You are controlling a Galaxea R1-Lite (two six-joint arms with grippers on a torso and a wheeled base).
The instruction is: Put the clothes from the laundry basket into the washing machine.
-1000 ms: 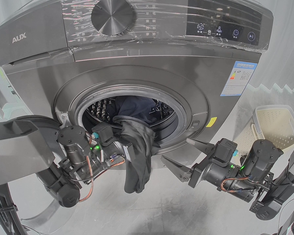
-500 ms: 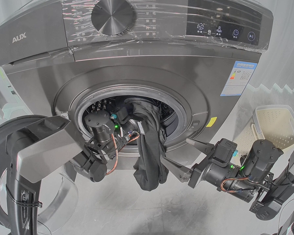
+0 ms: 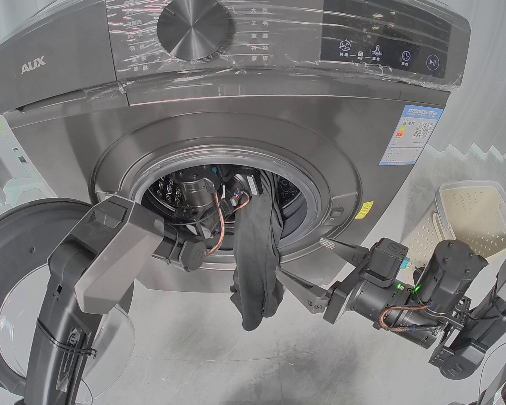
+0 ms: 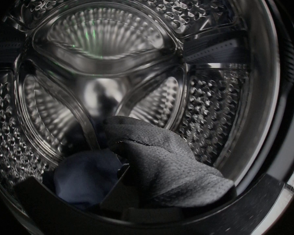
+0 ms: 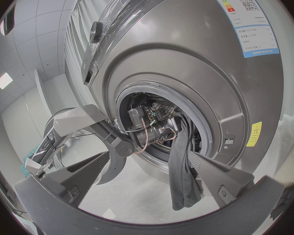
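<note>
The grey washing machine stands with its round opening uncovered. My left arm is deep in the drum, and my left gripper is shut on a dark grey garment. The rest of that garment drapes over the opening's lower rim and hangs down the front. A dark blue garment lies at the drum's bottom. My right gripper is open, low and right of the opening, close beside the hanging garment. The cream laundry basket sits on the floor at the right.
The machine's door is swung wide to the left, beside my left arm. Grey floor lies in front of the machine. A pale curtain hangs behind the basket.
My left arm has moved down and pushed into the drum, carrying the grey garment's upper end inside; its hanging part shifted right and up. The right arm has not moved.
</note>
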